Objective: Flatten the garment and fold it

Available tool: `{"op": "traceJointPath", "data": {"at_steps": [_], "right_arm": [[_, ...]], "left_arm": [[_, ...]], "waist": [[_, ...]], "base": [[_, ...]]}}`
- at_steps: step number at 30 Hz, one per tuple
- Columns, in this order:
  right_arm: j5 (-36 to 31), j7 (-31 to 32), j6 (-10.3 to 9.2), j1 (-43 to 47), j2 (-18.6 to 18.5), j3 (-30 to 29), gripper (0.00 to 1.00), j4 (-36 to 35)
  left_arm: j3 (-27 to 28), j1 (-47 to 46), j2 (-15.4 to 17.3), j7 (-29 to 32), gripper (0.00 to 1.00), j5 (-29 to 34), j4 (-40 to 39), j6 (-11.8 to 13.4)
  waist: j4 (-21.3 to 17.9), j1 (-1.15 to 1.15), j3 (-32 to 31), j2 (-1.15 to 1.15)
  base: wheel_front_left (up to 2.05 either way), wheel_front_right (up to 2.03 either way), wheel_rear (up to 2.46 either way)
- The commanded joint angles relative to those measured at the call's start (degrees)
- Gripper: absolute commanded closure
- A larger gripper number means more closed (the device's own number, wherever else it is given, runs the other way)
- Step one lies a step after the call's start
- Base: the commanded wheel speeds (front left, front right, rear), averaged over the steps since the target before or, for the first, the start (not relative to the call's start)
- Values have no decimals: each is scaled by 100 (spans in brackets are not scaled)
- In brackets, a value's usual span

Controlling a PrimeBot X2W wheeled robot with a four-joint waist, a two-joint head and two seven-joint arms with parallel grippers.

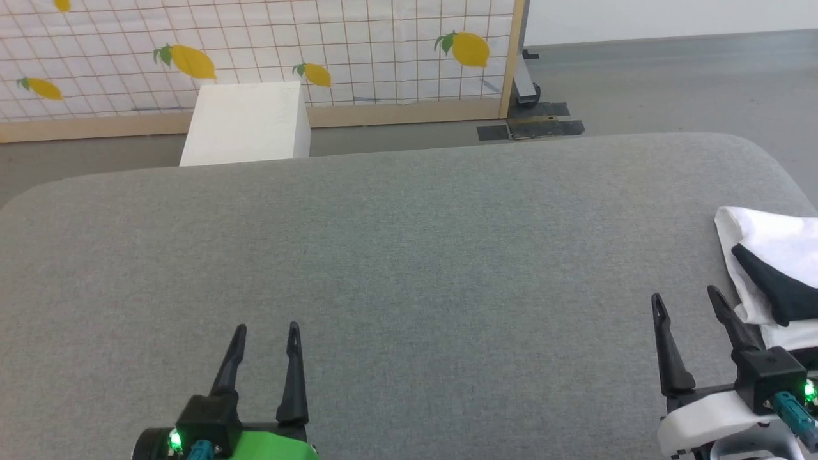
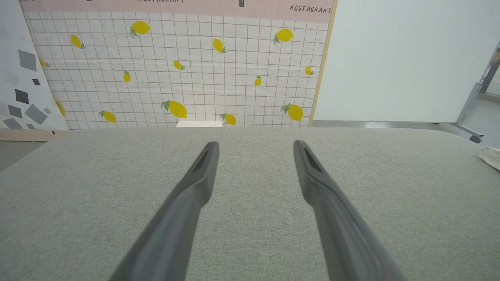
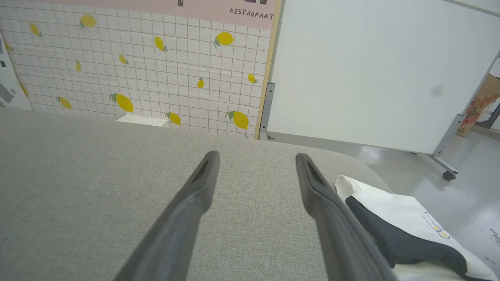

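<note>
The garment (image 1: pixel 776 271) lies bunched at the right edge of the grey table (image 1: pixel 409 255), white cloth with a black sleeve across it. In the right wrist view the garment (image 3: pixel 398 226) shows a small print on the white part. My right gripper (image 1: pixel 685 297) is open just left of it, touching nothing. My left gripper (image 1: pixel 266 330) is open over bare table at the lower left. A white corner of the garment (image 2: pixel 491 157) peeks in at the far right of the left wrist view. Both left fingers (image 2: pixel 203 168) and right fingers (image 3: pixel 205 171) hold nothing.
A white box (image 1: pixel 246 124) stands on the floor behind the table's far edge, before a lemon-patterned partition (image 1: pixel 319 45). A white panel on a wheeled metal stand (image 3: pixel 371 78) is to the right. Grey floor (image 1: pixel 671 83) surrounds the table.
</note>
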Motion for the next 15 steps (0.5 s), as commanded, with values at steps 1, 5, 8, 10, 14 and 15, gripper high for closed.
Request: {"op": "traceJointPath", "data": {"at_steps": [1,5,8,10,14,15], "right_arm": [[16,-86,-11,59,10,-12,0,44],[224,-219,-11,92,14,-37,0,189],[333,-279,-11,88,14,-83,0,291],[368,-304,-11,82,15,-93,0,340],[363,-291,-1,3,1,-82,100,398],[369,-289,0,3,0,-82,100,402]], "left_arm": [[-15,76,-8,-51,0,-9,25,32],[-70,80,11,-60,0,26,65,-26],[-84,97,12,-65,0,42,70,-41],[-95,116,9,-66,0,53,71,-45],[-117,71,2,-40,100,41,53,-21],[-124,80,1,-40,100,57,54,-22]], "waist": [[-24,0,7,0],[-47,0,-18,0],[-56,0,-53,0],[-60,0,-70,0],[-64,0,-86,0],[-64,0,-87,0]], "base": [[0,0,0],[0,0,0],[0,0,0],[0,0,0],[0,0,0],[0,0,0]]}}
